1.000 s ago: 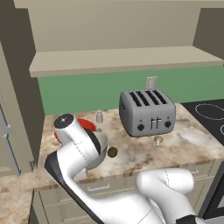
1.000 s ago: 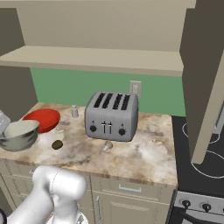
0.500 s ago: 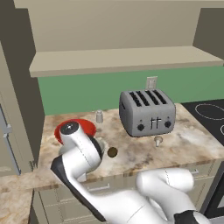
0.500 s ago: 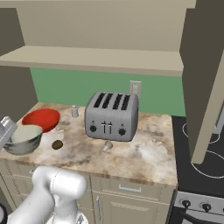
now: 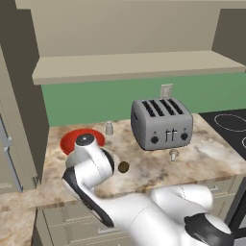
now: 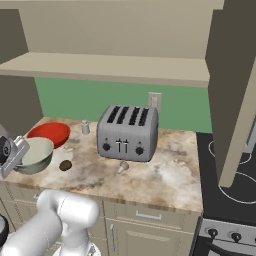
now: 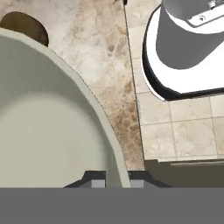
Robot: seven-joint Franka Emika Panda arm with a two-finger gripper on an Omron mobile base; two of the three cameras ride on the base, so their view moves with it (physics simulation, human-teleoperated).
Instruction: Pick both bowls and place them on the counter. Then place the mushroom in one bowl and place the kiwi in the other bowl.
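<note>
Bowls both sit on the mottled beige stone counter (image 6: 165,175): glossy red bowl (image 6: 47,134) placed, my pincer (image 7: 112,183) straddling the matte grey-green bowl's (image 6: 36,154) rim; grip unclear; mushroom (image 6: 122,167) and kiwi (image 6: 65,165) remain

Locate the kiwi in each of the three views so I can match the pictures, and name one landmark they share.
Left base view: the kiwi lies on the counter just right of the arm's wrist, left of centre.
Right base view: the kiwi sits at lower left, just right of the grey bowl.
Hand view: the kiwi is at the top left corner, beyond the bowl's rim.
Shared landmark: the grey bowl's rim beside the kiwi.
</note>
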